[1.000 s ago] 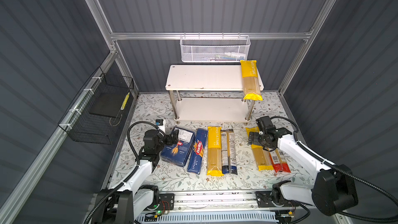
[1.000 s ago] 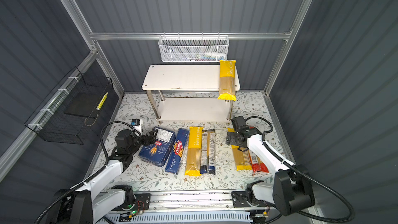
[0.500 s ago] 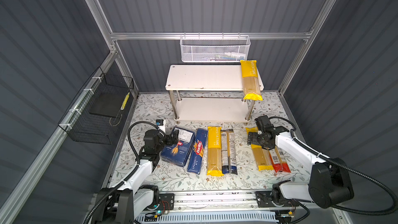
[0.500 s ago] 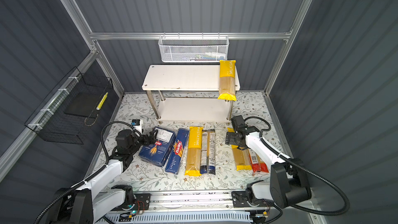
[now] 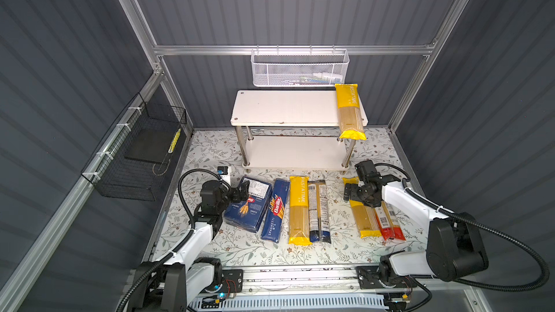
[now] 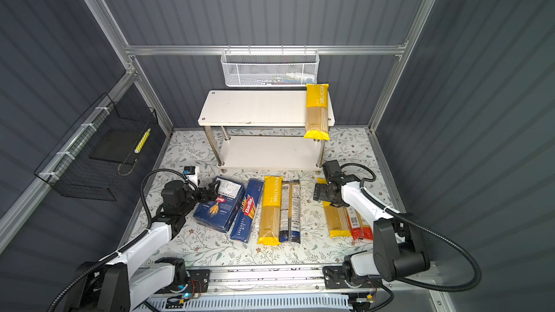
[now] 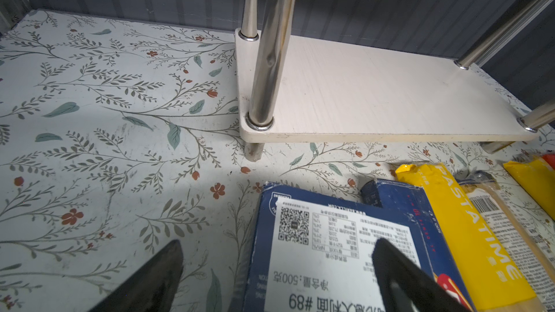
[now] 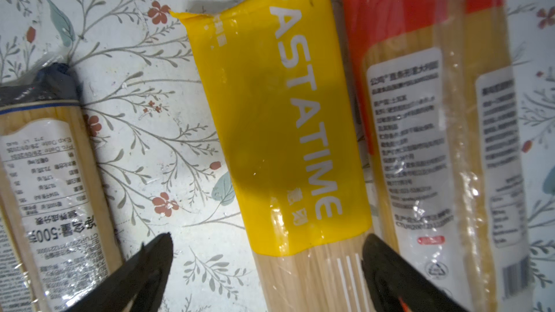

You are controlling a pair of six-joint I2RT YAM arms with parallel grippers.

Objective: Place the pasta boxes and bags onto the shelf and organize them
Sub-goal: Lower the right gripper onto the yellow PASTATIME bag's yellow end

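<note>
Your right gripper (image 8: 267, 240) hovers over the outer yellow packet (image 8: 279, 115), fingers spread wide to either side of it and closed on nothing. That packet lies flat on the table (image 5: 210, 151), touching the red-ended packet (image 5: 390, 226) and just in front of the shelf (image 5: 285, 109).

Expect it to be light but awkward. The dry strands should keep it stiff along its length, the film looks slick, and a hard squeeze or a bend would likely snap the pasta. Take it across the width nearer its middle, not at the yellow end, so it does not tip. One finger has little room against the red-ended packet.

Your left gripper (image 7: 277, 243) hangs at a corner of the wide box (image 7: 330, 235), fingers apart, one over the label and one over bare table, gripping nothing. The slim box (image 5: 274, 210), the middle yellow packet (image 5: 298, 208) and the dark packet (image 5: 318, 208) lie side by side between the arms. The shelved yellow packet (image 5: 350, 112) rests on the top board's right end, overhanging the front edge.

Compared with a second ago, the right gripper has eased slightly towards the middle and the arm behind it has swung round. The left arm and every packet are as they were.
</note>
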